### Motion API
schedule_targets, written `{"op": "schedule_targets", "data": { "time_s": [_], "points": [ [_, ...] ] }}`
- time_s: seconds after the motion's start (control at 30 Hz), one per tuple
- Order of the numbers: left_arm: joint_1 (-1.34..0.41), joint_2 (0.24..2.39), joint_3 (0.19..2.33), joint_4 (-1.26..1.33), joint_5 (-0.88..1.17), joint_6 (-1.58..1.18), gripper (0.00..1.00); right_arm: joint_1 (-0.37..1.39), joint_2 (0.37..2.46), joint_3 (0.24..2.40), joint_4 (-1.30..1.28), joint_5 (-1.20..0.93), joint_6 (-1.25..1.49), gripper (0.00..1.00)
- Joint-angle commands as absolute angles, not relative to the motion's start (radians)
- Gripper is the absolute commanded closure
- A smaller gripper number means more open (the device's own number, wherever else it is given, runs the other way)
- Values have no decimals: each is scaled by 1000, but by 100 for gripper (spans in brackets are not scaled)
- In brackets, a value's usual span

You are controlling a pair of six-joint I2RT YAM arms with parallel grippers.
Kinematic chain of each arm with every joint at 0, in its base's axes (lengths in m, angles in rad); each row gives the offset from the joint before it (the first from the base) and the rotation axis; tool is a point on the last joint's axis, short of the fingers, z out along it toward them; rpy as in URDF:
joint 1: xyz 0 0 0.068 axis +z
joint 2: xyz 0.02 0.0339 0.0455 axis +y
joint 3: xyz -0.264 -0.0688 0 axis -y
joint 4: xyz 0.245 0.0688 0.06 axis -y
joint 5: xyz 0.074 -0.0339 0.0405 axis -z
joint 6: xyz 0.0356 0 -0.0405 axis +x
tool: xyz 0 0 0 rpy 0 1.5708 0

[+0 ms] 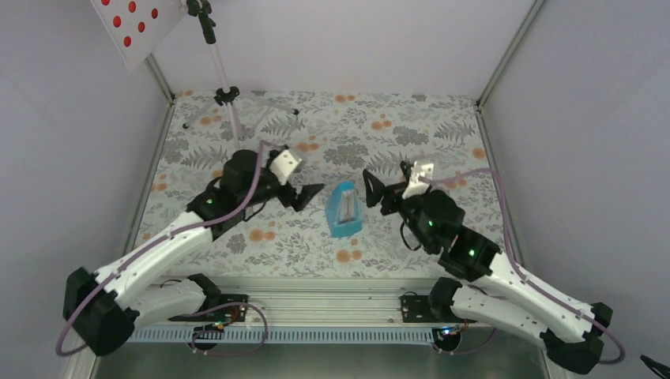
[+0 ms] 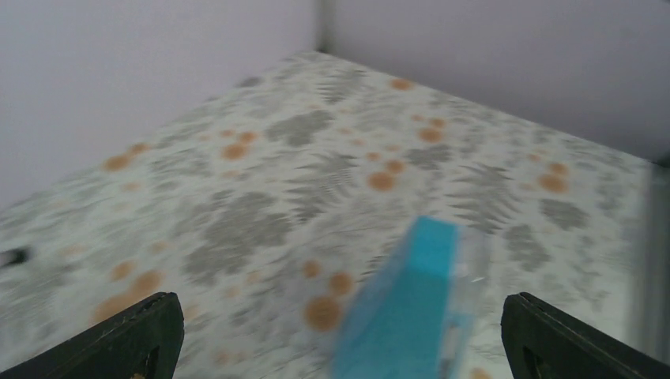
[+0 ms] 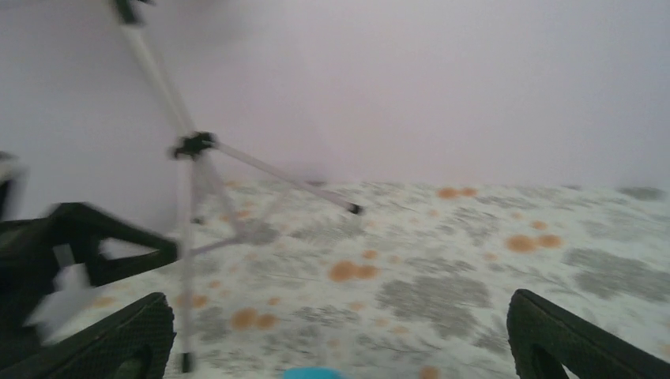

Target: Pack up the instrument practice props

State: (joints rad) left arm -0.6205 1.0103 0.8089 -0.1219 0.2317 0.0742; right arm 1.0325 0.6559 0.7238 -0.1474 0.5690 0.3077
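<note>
The turquoise pyramid metronome [image 1: 344, 209] lies on the floral table between my two grippers. My left gripper [image 1: 306, 195] is open just left of it. In the left wrist view the metronome [image 2: 411, 316] lies between the wide-apart fingers, nearer the right one [image 2: 553, 335]. My right gripper [image 1: 378, 192] is open and empty just right of the metronome, and only the metronome's tip [image 3: 312, 373] shows at the bottom of the right wrist view. The silver tripod music stand [image 1: 225, 95] stands at the back left. Its pale desk [image 1: 130, 24] shows red through its holes. The red sheets themselves are hidden.
The floral cloth [image 1: 442, 134] covers the table, with grey walls at the back and both sides. The stand's legs [image 3: 261, 170] spread over the back left corner. The left gripper's fingers [image 3: 103, 237] show at the left of the right wrist view.
</note>
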Motion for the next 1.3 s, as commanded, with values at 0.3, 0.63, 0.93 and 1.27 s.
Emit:
{"op": "schedule_targets", "data": {
  "time_s": [0.3,0.63,0.93,1.27],
  "points": [
    [-762,1410,1127,-272,522,219,0,196,850,638,-213,-392,399,0],
    [-762,1520,1155,-278,566,257,0,183,754,574,-252,-436,413,0],
    [-762,1521,1132,-265,508,271,37,183,726,536,-239,-448,449,0],
    [-765,1520,1109,-242,471,265,63,183,702,525,-250,-439,457,0]
  ]
}}
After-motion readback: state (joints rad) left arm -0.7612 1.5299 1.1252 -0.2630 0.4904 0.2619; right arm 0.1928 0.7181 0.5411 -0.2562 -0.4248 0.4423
